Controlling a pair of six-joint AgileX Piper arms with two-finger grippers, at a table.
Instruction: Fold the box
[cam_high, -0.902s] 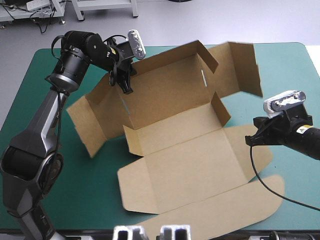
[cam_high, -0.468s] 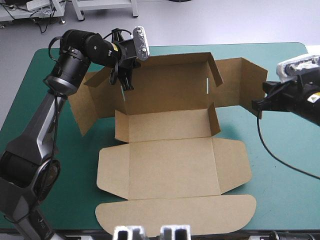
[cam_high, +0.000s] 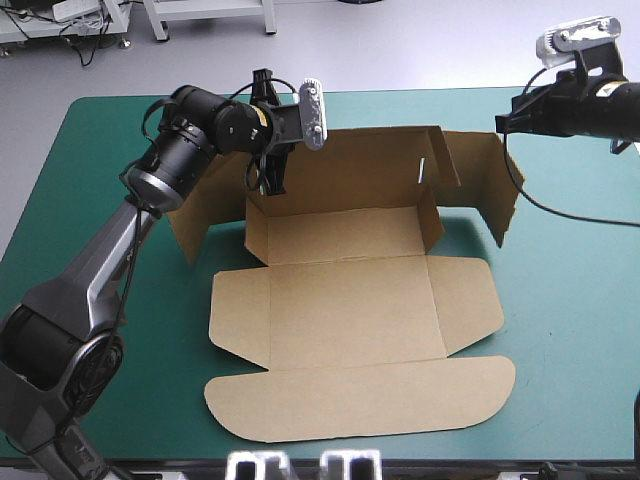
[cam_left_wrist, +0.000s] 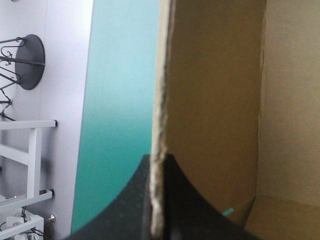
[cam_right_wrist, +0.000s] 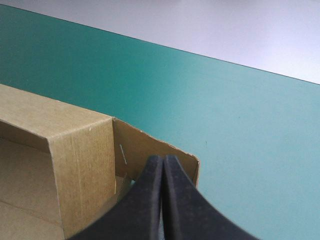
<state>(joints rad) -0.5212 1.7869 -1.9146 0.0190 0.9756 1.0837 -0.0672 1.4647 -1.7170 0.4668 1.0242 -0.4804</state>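
Observation:
The brown box (cam_high: 340, 310) lies in the middle of the table, its back wall (cam_high: 350, 180) and short side walls raised. The lid panel lies flat toward the near edge. My left gripper (cam_high: 268, 185) is shut on the back wall's left end. In the left wrist view the board edge (cam_left_wrist: 159, 100) runs between the fingers of the left gripper (cam_left_wrist: 157, 159). My right gripper (cam_high: 501, 122) is shut and hovers at the top edge of the upright right outer flap (cam_high: 495, 180). In the right wrist view the right gripper (cam_right_wrist: 162, 157) has no board visible between its tips, just in front of that flap (cam_right_wrist: 145, 145).
The teal-green cover (cam_high: 570, 300) is bare to the right of the box and along the far edge. A left outer flap (cam_high: 195, 215) stands out beyond the left gripper. The lid's rounded tongue (cam_high: 360, 400) reaches close to the near edge.
The box has turned from skewed to square with the table and shifted right, carried by the left gripper. The right gripper has risen from beside the box's right side to the far right flap's top.

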